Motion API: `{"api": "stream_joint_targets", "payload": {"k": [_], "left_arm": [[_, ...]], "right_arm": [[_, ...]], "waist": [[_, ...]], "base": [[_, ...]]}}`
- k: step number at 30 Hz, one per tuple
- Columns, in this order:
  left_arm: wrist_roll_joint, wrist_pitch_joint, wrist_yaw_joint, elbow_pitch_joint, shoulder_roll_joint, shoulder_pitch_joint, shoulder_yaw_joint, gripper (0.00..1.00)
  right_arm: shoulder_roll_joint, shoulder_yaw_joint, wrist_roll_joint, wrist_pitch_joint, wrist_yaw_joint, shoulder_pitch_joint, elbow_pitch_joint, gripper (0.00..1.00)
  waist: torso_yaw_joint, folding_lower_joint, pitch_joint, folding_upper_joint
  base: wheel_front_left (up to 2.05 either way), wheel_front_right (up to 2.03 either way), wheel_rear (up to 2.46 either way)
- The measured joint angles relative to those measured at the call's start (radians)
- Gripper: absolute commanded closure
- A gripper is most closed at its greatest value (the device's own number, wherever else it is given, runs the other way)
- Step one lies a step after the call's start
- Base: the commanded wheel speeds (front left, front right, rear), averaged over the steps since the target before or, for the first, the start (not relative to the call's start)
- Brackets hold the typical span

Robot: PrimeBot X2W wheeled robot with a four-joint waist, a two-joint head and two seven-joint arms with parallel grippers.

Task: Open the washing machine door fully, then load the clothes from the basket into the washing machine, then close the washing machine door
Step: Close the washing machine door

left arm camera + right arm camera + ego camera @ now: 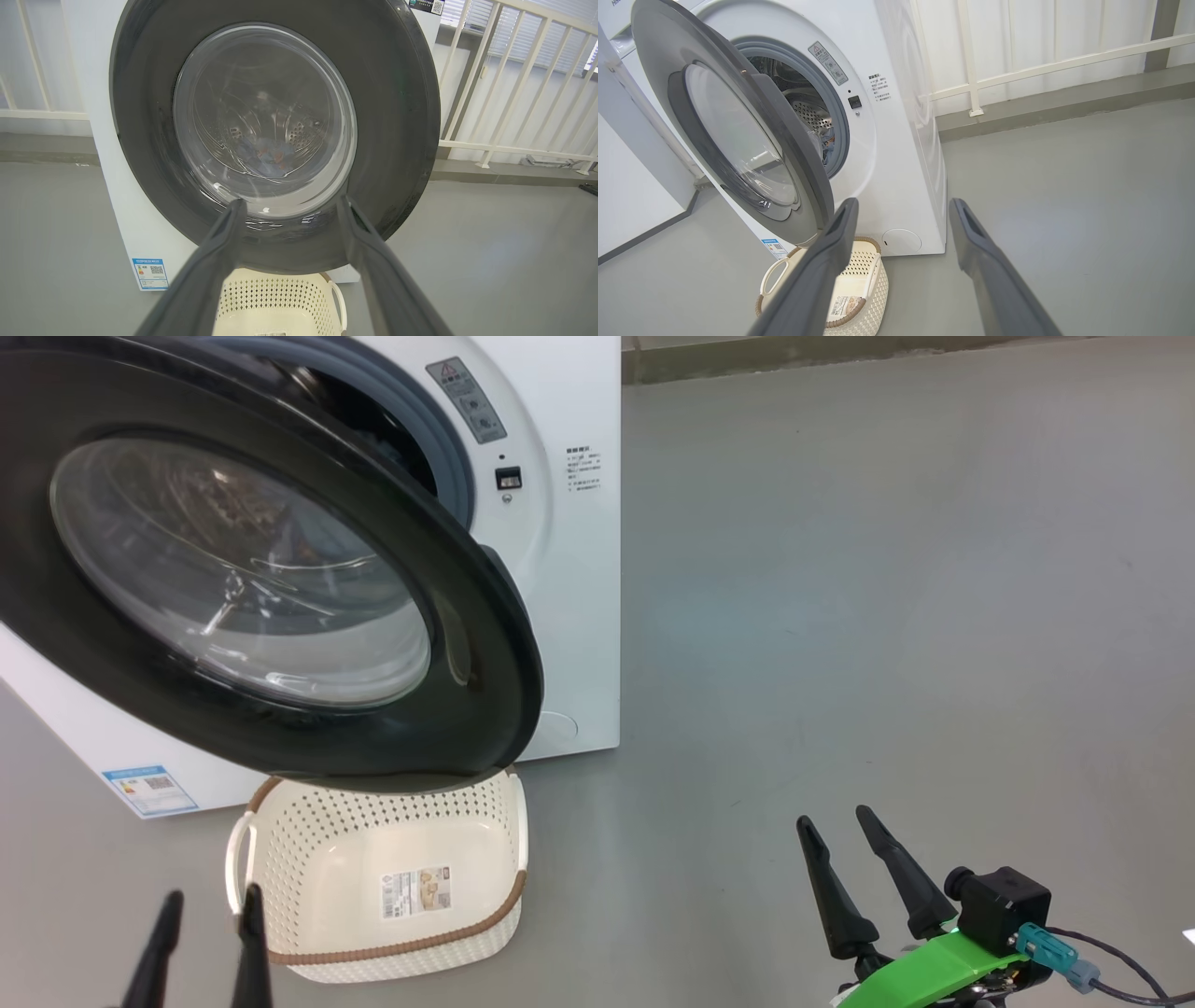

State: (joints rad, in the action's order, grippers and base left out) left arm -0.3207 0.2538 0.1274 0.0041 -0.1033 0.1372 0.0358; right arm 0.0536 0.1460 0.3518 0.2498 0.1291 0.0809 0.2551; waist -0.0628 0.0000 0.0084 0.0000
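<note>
The door (pixel 252 569) stands partly open on the washer (pixel 569 569), above the empty basket (pixel 308 840) on the floor (pixel 887 616). The blue clothes (pixel 268 156) lie inside the drum (pixel 810 114). The left gripper (pixel 212 894), near the basket, and the right gripper (pixel 834 817), well off to the side, are both spread wide and hold nothing.

The washing machine door (pixel 738 140) stands ajar; clothes (pixel 827 140) lie in the drum (pixel 809 114).

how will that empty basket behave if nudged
The basket looks like thin perforated plastic and sits empty, so probably light and apt to slide on the smooth floor. Its wide flat base suggests it should not tip easily.
</note>
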Motion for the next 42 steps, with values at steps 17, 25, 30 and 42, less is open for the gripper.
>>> {"api": "stream_joint_targets", "payload": {"k": [17,25,30,42], "left_arm": [[0.159,0.0,-0.004,0.048,0.053,0.038,0.048,0.0],[0.16,0.0,-0.004,0.064,0.057,0.045,0.048,0.0],[0.16,0.0,-0.002,0.068,0.057,0.045,0.048,0.0],[0.16,0.0,-0.001,0.068,0.057,0.044,0.048,0.0]], "right_arm": [[0.0,-0.005,-0.007,0.0,0.0,-0.003,0.0,0.0],[0.0,-0.005,-0.007,0.0,0.0,-0.003,0.0,0.0],[0.0,-0.005,-0.018,0.0,0.0,-0.003,0.0,0.0],[0.0,-0.006,-0.033,0.0,0.0,-0.003,0.0,0.0]], "waist": [[0.004,0.0,-0.007,0.0],[0.003,0.0,-0.007,0.0],[0.003,0.0,-0.007,0.0],[0.004,0.0,-0.01,0.0]], "base": [[0.0,0.0,0.0],[0.0,0.0,0.0],[0.0,0.0,0.0],[0.0,0.0,0.0]]}}
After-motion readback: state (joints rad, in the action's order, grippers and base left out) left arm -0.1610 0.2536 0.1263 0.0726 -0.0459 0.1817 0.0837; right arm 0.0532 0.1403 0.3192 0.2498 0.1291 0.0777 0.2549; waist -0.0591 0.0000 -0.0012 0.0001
